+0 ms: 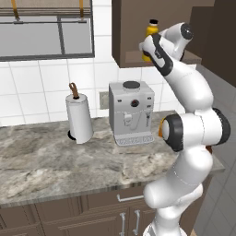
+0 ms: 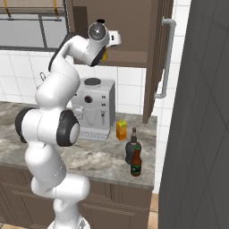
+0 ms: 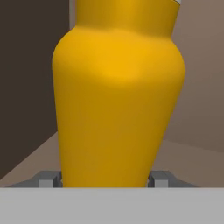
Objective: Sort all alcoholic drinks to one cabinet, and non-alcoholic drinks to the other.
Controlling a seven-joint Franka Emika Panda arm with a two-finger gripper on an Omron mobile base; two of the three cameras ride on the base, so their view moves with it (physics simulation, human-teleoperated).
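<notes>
Inside the brown cabinet (image 1: 126, 27), a black-capped, yellow-orange bottle (image 1: 150, 33)

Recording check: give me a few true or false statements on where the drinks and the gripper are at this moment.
1. The yellow-orange bottle is up inside the open cabinet. True.
2. The gripper has its fingers on either side of that bottle's base. True.
3. The orange juice carton stands on the cabinet shelf. False: it is on the counter, beside the coffee machine.
4. The brown beer bottle lies on its side. False: it stands upright by the black bottle.
</notes>
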